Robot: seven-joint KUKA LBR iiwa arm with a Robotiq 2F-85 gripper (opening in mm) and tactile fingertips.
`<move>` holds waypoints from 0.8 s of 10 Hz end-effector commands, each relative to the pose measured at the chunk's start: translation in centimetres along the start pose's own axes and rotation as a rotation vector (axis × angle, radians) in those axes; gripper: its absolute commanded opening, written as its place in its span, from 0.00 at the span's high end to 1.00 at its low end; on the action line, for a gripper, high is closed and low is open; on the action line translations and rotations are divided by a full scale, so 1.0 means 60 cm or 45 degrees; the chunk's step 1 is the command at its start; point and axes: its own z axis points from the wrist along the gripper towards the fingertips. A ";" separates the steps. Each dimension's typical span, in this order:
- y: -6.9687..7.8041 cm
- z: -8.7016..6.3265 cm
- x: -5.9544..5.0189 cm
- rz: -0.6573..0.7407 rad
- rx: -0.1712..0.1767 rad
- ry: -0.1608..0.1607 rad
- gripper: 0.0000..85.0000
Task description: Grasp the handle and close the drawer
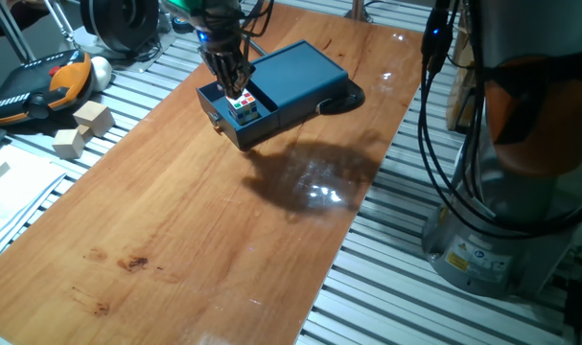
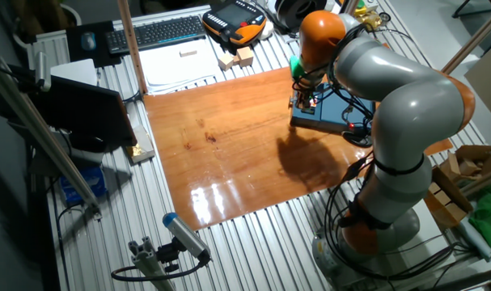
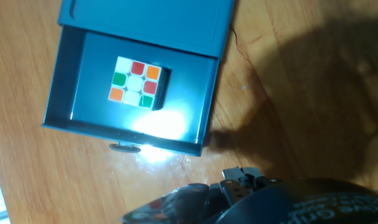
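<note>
Handle (image 3: 120,147) sits ungrasped at the lower left of the hand view, a small knob on the front of the drawer (image 3: 76,93), which is pulled well out of its box (image 3: 151,22) with a cube (image 3: 136,82) inside. Nothing of the task looks done: both the grasp and the push remain. In one fixed view the gripper (image 1: 235,88) hangs over the open drawer at upper centre; its jaws are closed. Box and drawer rest on the wooden tabletop (image 1: 195,220).
</note>
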 end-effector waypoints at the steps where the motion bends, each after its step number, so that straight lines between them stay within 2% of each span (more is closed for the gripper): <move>1: 0.000 -0.002 -0.001 -0.008 0.002 0.013 0.98; 3: 0.000 -0.002 -0.001 -0.066 -0.010 0.012 0.98; 4: 0.000 -0.002 -0.001 -0.089 -0.010 -0.002 0.98; 5: 0.000 -0.002 -0.001 -0.095 0.004 -0.030 0.98; 7: 0.000 -0.002 -0.001 -0.081 0.024 -0.037 0.98; 8: 0.000 -0.002 -0.001 -0.072 0.026 -0.027 0.98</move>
